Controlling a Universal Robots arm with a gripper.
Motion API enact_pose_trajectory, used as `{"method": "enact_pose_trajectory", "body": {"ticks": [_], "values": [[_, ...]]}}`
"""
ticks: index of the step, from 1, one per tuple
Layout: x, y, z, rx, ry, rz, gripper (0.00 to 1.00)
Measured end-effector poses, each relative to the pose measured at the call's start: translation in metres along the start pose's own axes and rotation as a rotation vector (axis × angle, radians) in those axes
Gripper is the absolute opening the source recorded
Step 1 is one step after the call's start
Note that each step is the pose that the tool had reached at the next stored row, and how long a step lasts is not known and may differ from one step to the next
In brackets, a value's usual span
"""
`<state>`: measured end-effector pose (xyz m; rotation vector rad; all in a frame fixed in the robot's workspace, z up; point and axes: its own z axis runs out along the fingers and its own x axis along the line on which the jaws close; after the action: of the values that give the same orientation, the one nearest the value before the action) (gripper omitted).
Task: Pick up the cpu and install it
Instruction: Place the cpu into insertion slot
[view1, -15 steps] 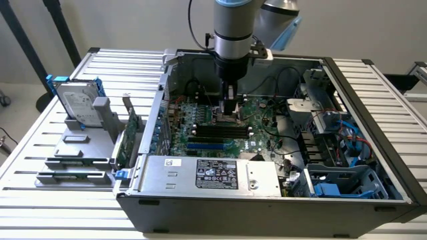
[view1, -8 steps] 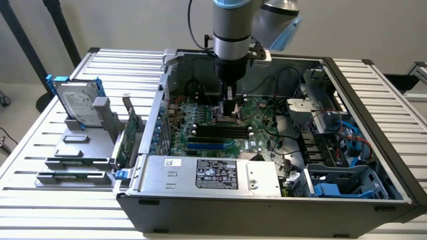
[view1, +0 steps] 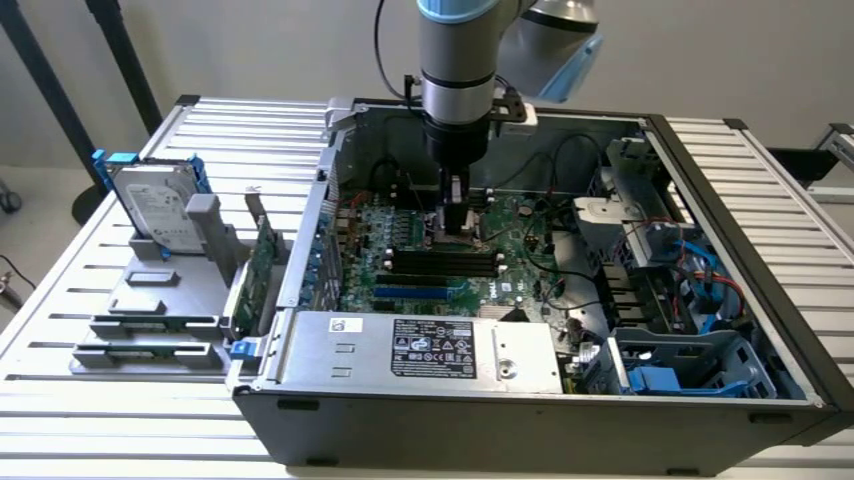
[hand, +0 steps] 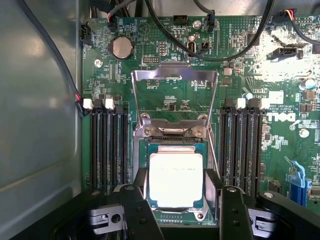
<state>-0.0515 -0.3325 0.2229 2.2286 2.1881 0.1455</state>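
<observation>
The cpu (hand: 176, 177), a small square chip with a shiny silver top, lies flat within the socket frame (hand: 172, 131) on the green motherboard (hand: 165, 55). My gripper (hand: 176, 189) is straight above it, with one black finger (hand: 141, 184) against each of two opposite edges, now opening. The socket's metal load plate (hand: 175, 75) stands swung open beyond the socket. In the exterior view my gripper (view1: 458, 232) reaches straight down into the open computer case (view1: 534, 420), and the arm hides the cpu there.
Black memory slots (hand: 107, 145) (hand: 245, 145) flank the socket on both sides. Black cables (hand: 165, 35) loop over the board beyond the load plate. A power supply (view1: 427, 345) fills the case's near side. On the exterior view's left, a grey holder (view1: 147, 300) carries a hard drive (view1: 154, 205).
</observation>
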Motion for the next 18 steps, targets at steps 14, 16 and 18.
{"method": "enact_pose_trajectory", "body": {"ticks": [14,16,18], "values": [[0.001,-0.0039,0.0090,-0.0152,-0.0047,-0.001,0.54],[0.001,-0.0045,0.0102,-0.0152,-0.0051,-0.001,0.54],[0.002,-0.0050,0.0115,-0.0153,-0.0061,0.000,0.54]]}}
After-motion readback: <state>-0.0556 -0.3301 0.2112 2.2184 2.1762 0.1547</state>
